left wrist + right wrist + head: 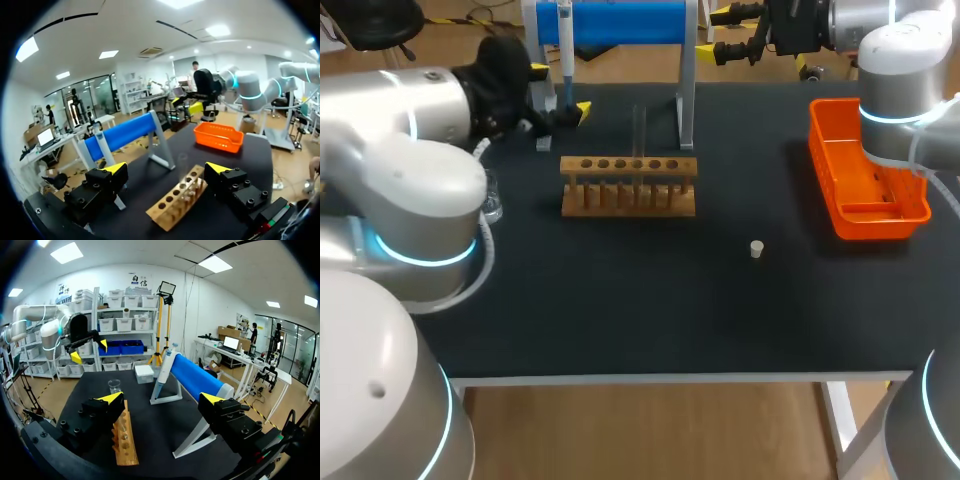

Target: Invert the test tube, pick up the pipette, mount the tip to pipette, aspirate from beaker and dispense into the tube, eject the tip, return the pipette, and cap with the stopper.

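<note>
Clear glass test tube (182,170): stands upright in the long wooden rack (630,186) at mid-table. I cannot tell which end is up, so the inversion step is unconfirmed.
White and blue pipette (162,372): hangs on the blue cylinder stand (197,377) at the far edge, not picked up and with no tip mounted that I can see.
Small white box (144,374): sits beside the stand's foot. I take it for the tip supply, and it looks untouched.
Small glass beaker (114,386): sits on the left side of the table, well apart from the rack. Its contents are not discernible.
Small white stopper (756,249): lies alone on the black mat, between the rack and the orange plastic tray (218,142). Capping is not done.
Left gripper (166,169): fingers spread wide and holding nothing. It is near the stand's left foot, looking down the rack.
Right gripper (161,399): fingers likewise apart and empty, held beyond the table's far edge.
Progress: in my judgement I am at or near the start. Pipette pickup, tip mounting, aspiration, dispensing, ejection, return and capping all remain.
</note>
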You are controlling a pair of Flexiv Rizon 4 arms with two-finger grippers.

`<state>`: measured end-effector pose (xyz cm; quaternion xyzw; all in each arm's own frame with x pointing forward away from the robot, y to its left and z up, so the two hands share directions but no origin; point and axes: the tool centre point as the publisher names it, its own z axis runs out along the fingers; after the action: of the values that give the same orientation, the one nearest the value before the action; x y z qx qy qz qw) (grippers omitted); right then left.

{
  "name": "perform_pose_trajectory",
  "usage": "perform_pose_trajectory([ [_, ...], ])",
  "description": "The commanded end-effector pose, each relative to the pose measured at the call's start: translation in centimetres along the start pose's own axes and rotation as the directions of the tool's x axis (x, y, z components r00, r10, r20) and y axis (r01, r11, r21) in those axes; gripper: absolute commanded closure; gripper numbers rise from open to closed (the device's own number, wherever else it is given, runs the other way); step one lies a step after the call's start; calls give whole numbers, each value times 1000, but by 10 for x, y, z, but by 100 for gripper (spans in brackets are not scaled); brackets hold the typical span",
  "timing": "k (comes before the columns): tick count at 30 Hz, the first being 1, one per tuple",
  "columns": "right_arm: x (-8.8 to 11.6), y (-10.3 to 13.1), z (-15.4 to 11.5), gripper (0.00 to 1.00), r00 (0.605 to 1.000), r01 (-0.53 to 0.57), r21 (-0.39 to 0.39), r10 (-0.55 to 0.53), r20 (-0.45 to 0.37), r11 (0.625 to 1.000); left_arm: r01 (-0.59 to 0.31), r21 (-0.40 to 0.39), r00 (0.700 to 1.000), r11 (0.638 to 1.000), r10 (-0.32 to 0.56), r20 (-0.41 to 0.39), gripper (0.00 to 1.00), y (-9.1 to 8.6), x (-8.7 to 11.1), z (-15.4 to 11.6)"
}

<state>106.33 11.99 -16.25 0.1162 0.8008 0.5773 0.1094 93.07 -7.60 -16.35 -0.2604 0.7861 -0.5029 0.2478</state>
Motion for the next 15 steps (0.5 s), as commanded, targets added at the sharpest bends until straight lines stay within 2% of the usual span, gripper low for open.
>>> perform_pose_trajectory([
  [1, -1, 1, -1, 0, 1000, -1, 5, 1, -4, 1000, -12, -5, 981, 1000, 11, -193, 0, 3, -1, 5],
  [6, -1, 1, -1, 0, 1000, -1, 5, 1, -4, 1000, -58, 3, 962, 998, 57, -267, 0, 2, 11, 14],
  [15, -1, 1, -1, 0, 1000, -1, 5, 1, -4, 1000, -95, -16, 927, 995, 82, -367, 0, 9, 23, 29],
])
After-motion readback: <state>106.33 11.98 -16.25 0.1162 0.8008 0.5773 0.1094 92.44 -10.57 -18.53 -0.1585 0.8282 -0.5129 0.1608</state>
